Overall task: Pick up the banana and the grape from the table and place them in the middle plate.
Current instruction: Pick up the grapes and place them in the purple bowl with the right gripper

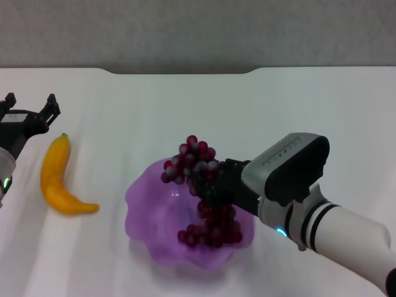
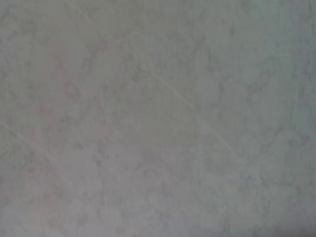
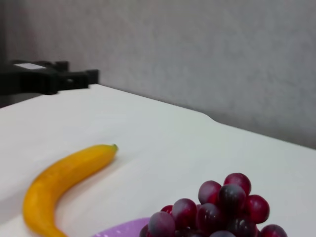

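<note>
Nearest, right gripper (image 1: 213,185) over the middle plate (image 1: 148,216), clamped on the grape (image 1: 201,185). Beyond left, banana (image 1: 59,179) lying on open table (image 1: 247,111). Farther, left gripper (image 1: 30,108) spread wide, empty. No legible writing.

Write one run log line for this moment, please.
grape: over middle plate, in right tool | banana: on table | left tool: open, beside banana

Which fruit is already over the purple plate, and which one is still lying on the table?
The grape bunch is over the middle plate, at the right gripper. The banana lies on the table, near the left gripper.
</note>
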`<state>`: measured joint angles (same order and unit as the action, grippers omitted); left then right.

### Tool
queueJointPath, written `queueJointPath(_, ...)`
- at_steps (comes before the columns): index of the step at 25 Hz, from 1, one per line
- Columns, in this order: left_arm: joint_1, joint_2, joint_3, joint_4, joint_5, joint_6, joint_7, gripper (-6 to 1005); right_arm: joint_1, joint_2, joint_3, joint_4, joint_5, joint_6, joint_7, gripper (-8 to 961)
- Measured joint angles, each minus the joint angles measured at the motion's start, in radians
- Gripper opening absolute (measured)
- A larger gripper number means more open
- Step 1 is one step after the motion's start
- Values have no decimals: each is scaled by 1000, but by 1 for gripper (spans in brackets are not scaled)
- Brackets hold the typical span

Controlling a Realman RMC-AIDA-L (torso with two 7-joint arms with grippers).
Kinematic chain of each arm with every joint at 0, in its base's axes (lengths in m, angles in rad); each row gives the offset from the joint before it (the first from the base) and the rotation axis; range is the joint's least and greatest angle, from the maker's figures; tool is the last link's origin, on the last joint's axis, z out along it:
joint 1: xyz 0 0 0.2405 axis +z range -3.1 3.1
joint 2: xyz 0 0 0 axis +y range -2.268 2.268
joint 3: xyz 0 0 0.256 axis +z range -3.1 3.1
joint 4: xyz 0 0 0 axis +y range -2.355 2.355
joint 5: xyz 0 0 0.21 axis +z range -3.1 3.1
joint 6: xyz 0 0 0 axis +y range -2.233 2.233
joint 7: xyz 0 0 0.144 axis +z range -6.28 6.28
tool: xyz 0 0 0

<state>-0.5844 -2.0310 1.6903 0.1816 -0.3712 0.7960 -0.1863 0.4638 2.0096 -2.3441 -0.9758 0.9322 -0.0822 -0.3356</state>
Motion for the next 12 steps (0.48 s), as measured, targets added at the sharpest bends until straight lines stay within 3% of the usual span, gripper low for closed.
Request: queueJointPath(12, 0, 0, 0, 1, 0, 0, -3, 876, 81, 2, -4, 139, 1, 13, 115, 413)
